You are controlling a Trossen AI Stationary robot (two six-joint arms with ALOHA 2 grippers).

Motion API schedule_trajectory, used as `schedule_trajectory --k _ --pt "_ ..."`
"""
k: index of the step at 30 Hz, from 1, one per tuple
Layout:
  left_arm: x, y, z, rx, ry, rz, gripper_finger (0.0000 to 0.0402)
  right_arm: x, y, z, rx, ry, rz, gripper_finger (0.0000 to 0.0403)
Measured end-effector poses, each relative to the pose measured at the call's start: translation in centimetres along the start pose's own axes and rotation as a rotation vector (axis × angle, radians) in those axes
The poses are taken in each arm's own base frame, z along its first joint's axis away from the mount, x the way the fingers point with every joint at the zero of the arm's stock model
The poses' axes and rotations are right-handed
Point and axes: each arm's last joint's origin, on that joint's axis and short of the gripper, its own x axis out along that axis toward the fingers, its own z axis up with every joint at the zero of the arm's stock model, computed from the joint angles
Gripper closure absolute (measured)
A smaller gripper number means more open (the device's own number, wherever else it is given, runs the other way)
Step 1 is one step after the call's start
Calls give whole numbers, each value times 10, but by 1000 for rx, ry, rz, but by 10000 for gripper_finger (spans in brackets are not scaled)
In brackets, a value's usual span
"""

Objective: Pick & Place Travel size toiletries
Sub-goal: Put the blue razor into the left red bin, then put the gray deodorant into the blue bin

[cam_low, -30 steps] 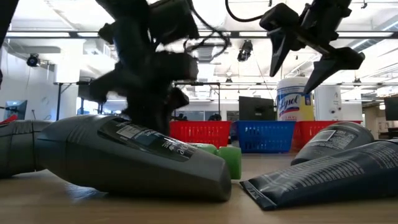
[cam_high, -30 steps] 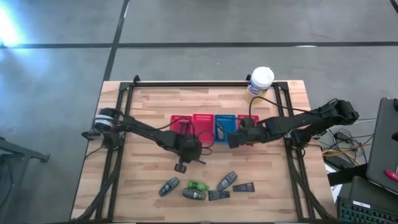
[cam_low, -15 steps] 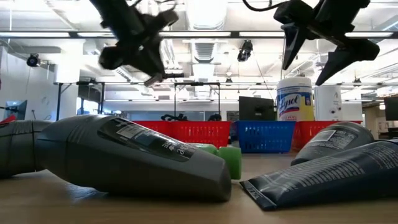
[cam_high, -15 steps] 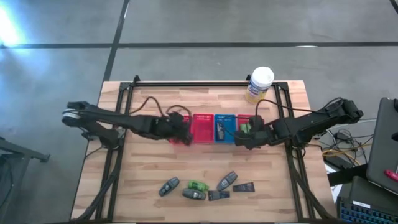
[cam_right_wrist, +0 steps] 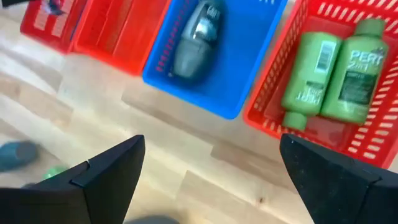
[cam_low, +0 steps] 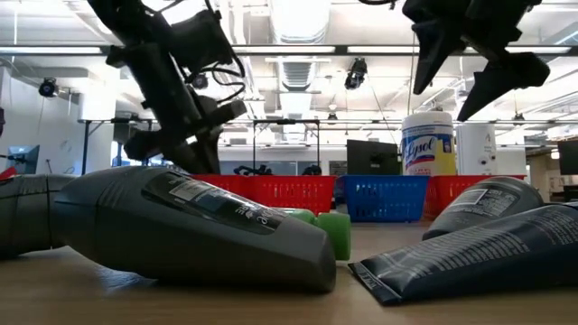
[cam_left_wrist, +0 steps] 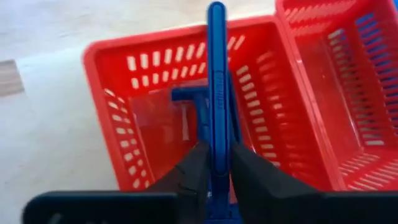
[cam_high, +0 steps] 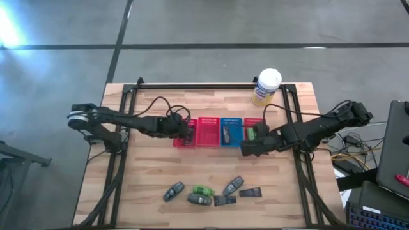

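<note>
Left wrist view: left gripper (cam_left_wrist: 214, 177) jaws clamped on blue razor (cam_left_wrist: 216, 93) over red basket (cam_left_wrist: 118, 74), frame centre; right gripper (cam_right_wrist: 208, 180) jaws wide apart.

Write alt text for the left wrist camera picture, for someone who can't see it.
The left gripper, shut on a blue razor, holds it over a red mesh basket. A second red basket sits beside it on the pale wooden table.
</note>
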Motion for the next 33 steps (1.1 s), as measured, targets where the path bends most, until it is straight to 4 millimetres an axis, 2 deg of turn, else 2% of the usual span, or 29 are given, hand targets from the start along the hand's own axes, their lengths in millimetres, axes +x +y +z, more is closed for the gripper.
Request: schedule_trajectory --k 5,9,11,14,17,20,22,28,33 --pt "-6 -7 6 46 -18 -33 269 -3 1 -10 -25 21 15 34" --pt "-14 -18 12 157 -28 -78 243 -6 1 -22 -148 55 46 34" --pt "-20 -25 13 287 -25 -120 239 -6 1 -29 -228 97 69 34" --pt "-30 -39 10 587 13 -239 238 -6 3 -40 -341 153 129 34" --pt "-38 -48 -3 858 97 -398 237 -6 9 -49 -475 173 248 35" --pt "-43 -52 -17 1020 152 -496 236 -2 15 -58 -616 189 324 34" --pt "-46 -51 -23 1040 177 -491 236 3 16 -61 -659 218 305 35" --pt "-49 -52 -32 949 229 -472 236 20 23 -73 -693 326 315 34" --pt "-53 -53 -39 951 242 -481 237 35 26 -92 -976 402 356 35"
